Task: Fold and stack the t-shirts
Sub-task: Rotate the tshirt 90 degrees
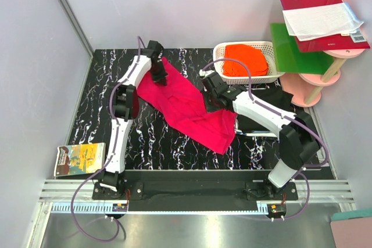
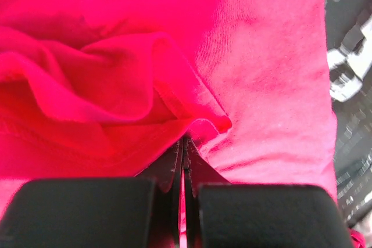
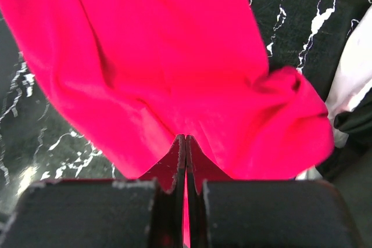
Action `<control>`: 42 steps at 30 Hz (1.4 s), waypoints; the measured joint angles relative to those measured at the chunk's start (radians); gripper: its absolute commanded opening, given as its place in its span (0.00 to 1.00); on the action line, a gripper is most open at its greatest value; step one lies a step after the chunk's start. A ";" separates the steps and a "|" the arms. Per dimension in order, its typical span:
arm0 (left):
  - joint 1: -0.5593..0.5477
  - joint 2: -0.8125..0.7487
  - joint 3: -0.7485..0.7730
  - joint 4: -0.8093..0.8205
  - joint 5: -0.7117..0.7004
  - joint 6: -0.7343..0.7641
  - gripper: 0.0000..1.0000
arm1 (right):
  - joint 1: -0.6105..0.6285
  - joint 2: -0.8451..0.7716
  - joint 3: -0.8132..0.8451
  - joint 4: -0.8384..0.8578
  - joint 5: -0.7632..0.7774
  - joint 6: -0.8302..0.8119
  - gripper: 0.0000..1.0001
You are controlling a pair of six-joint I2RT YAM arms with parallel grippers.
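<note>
Right gripper [image 3: 186, 141] is clenched on a pinch of the magenta-pink t-shirt [image 1: 193, 110], with a sliver of pink cloth showing between its closed jaws. The shirt lies slantwise across the middle of the bench [image 1: 150, 143]. One loose end trails toward the near edge, and the rest runs up toward the far-left corner. From the right wrist view the cloth hangs away from the fingers in a smooth sheet, with a bunched lump at one side.

Farther back, the left gripper [image 2: 185, 143] is likewise clamped on the same shirt, biting a rolled, rumpled fold near its far end.

This cloth looks light, limp and without any stiffness. It will likely sag between the two holds and crumple wherever it is left slack. It is not fragile and should not slip from a firm pinch. The best holds would be at seamed edges, such as shoulders or hem corners, kept well apart so the fabric spreads flat.

Toward the right edge, the black t-shirt [image 1: 272, 100] lies partly under the right arm. At the far-right corner, the orange t-shirt [image 1: 245, 59] sits bundled in the white basket [image 1: 273, 74].
</note>
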 measured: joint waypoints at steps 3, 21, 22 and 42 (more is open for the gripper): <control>-0.030 -0.058 -0.107 0.072 0.014 0.003 0.06 | 0.000 0.023 -0.006 0.020 0.020 -0.001 0.00; -0.038 -0.982 -1.018 0.306 -0.024 0.025 0.00 | -0.003 0.574 0.544 0.130 -0.104 -0.083 0.00; -0.044 -0.980 -1.076 0.322 -0.020 0.019 0.00 | -0.003 0.607 0.597 0.138 -0.121 -0.092 0.00; -0.451 -0.800 -1.269 0.525 0.111 -0.161 0.00 | -0.013 1.081 1.236 0.011 -0.256 -0.128 0.00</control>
